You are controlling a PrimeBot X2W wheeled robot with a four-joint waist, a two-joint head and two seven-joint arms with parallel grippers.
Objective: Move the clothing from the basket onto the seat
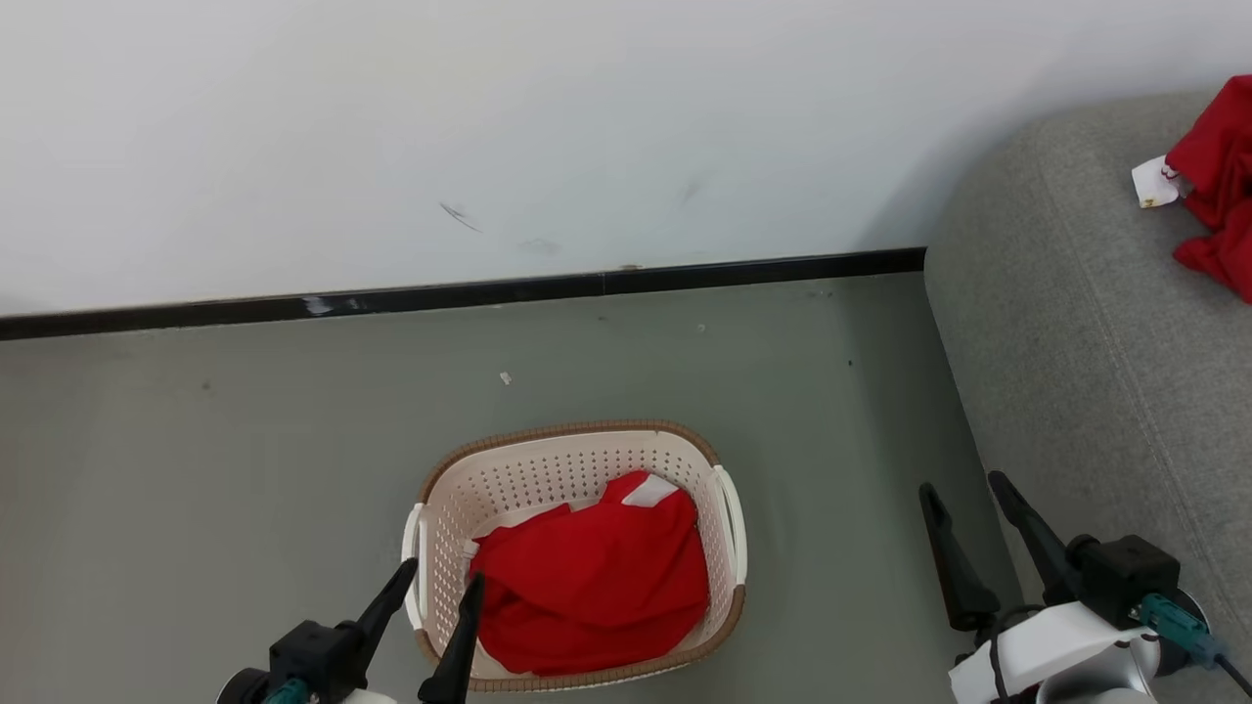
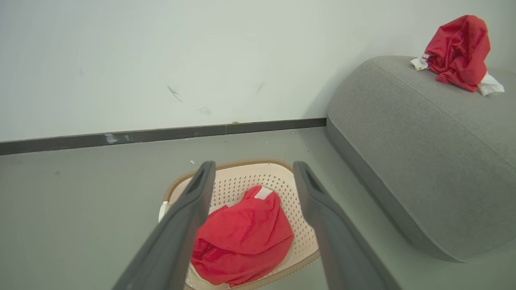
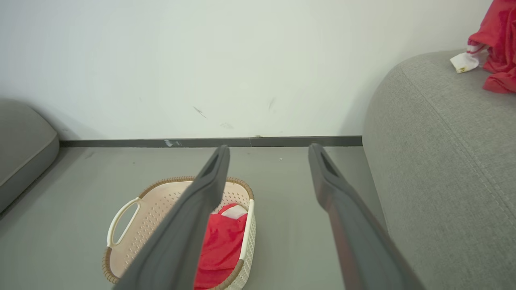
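A red garment [image 1: 592,577] with white parts lies bunched in the cream basket [image 1: 577,464] on the floor; it shows too in the left wrist view [image 2: 242,237] and the right wrist view [image 3: 221,245]. A second red garment [image 1: 1218,186] with white bits rests on the grey seat [image 1: 1086,323] at the far right, also seen from the left wrist [image 2: 459,52]. My left gripper [image 1: 442,575] stands open over the basket's near left rim, nothing between its fingers. My right gripper [image 1: 963,489] is open above the floor between basket and seat.
A white wall with a dark skirting board [image 1: 460,293] runs behind the basket. Grey floor [image 1: 245,460] spreads to the left. Another grey cushion [image 3: 24,145] sits at the far left in the right wrist view.
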